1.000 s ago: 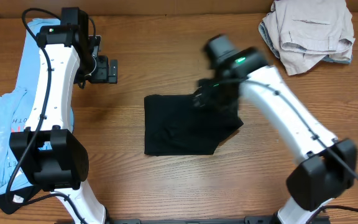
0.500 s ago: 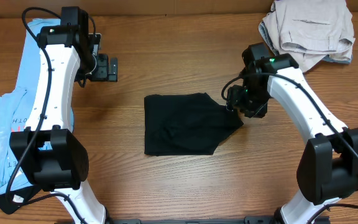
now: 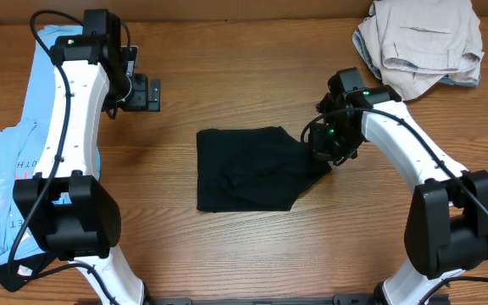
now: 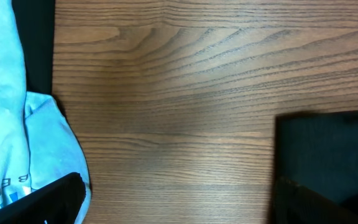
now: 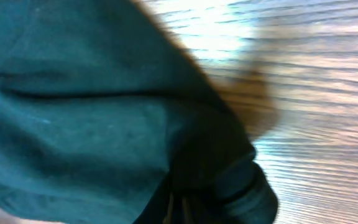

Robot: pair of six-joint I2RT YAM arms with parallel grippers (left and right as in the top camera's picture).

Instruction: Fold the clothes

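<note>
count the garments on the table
4 seen: black shirt at centre, blue T-shirt and another black garment along the left edge, beige pile in the far right corner; the pile may hold several.

A folded black fabric shirt (image 3: 248,169) lies at the middle of the brown wooden table (image 3: 227,254). A light blue cotton T-shirt (image 3: 2,169) lies along the table's left edge, partly under the left arm (image 3: 70,110). A rumpled heap of beige-grey garments (image 3: 422,42) sits in the far right corner, well apart from both. The right gripper (image 3: 322,152) is at the shirt's right corner. The left gripper (image 3: 146,93) hangs over bare wood, behind and left of the shirt.
</note>
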